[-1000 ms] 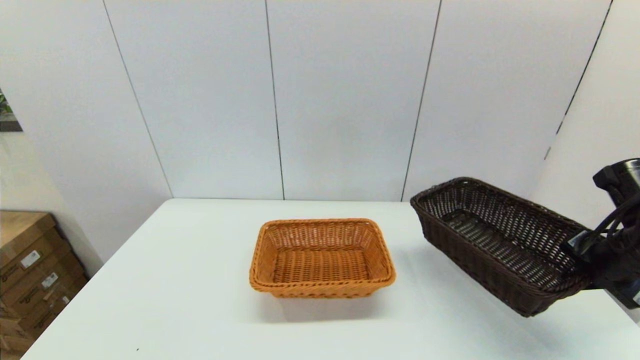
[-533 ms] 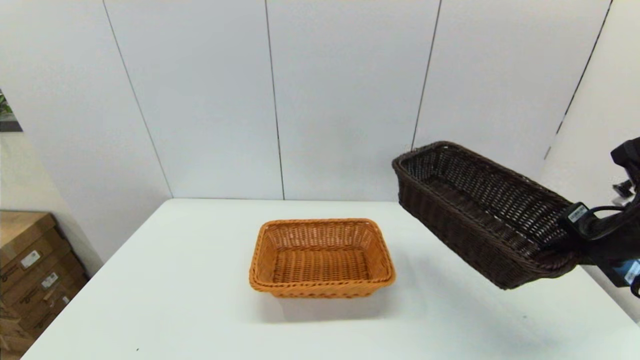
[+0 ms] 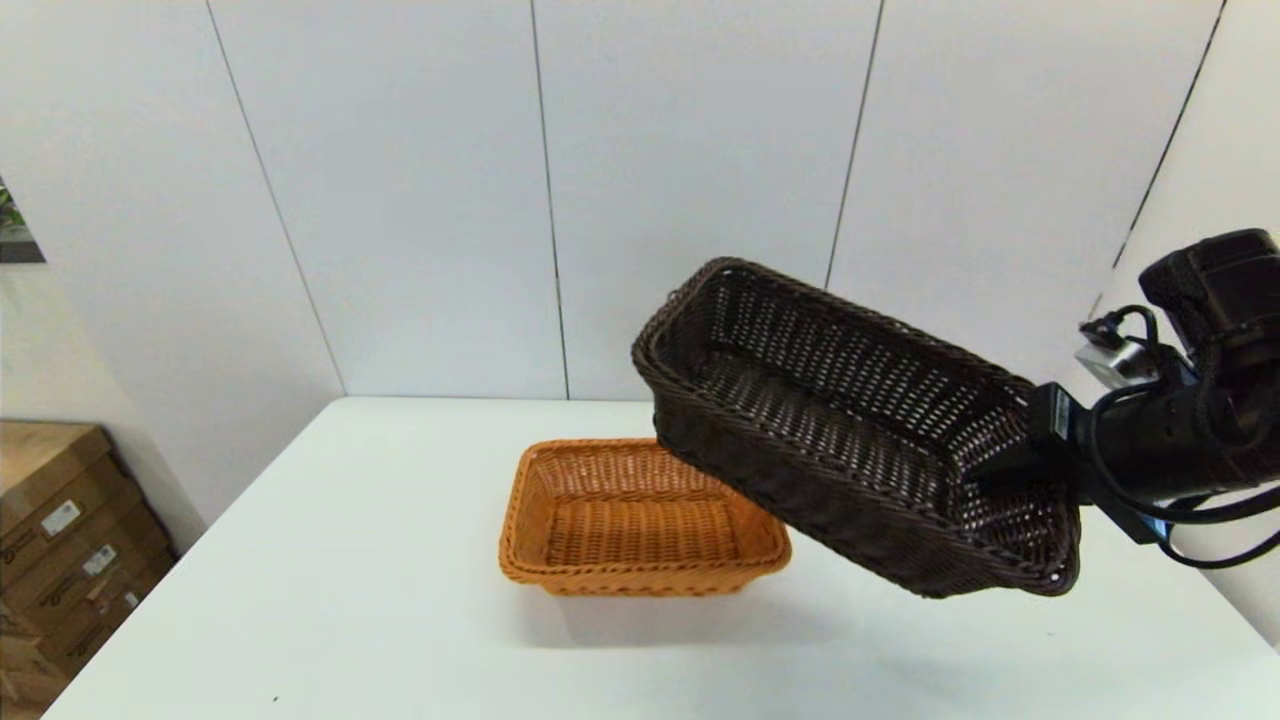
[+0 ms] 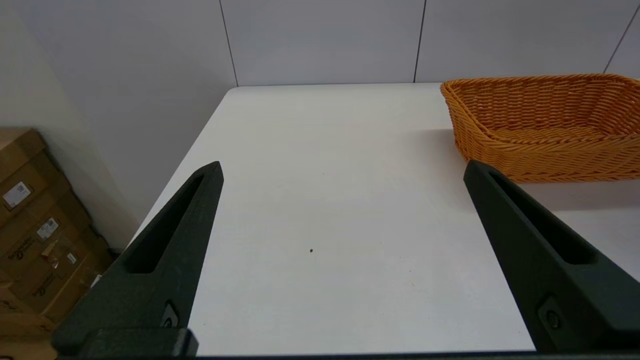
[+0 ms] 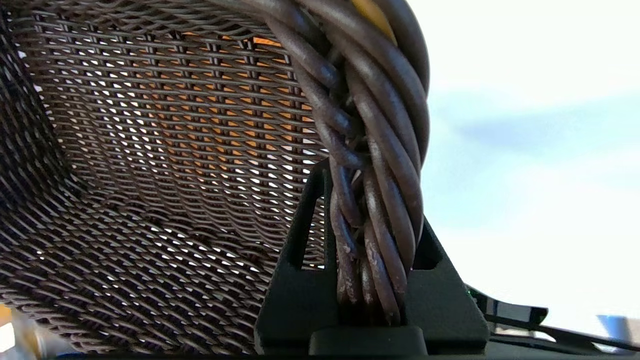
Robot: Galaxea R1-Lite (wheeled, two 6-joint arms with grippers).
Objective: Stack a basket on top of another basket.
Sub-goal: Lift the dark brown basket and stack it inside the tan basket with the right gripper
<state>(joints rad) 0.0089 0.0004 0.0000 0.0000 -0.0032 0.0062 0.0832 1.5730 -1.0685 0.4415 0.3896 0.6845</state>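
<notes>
You see the dark brown rectangular woven wicker basket (image 3: 850, 430), its slightly glossy braided rim pinched between the right gripper's (image 5: 370, 235) matt black plastic fingers; the orange-tan wicker basket (image 3: 640, 520) looks ridged.

No legible text showing. Cardboard boxes (image 3: 60, 540) beside bench carrying white labels and faint print, too small for reading. Sticker on right arm cabling (image 3: 1060, 415) likewise unreadable.
</notes>
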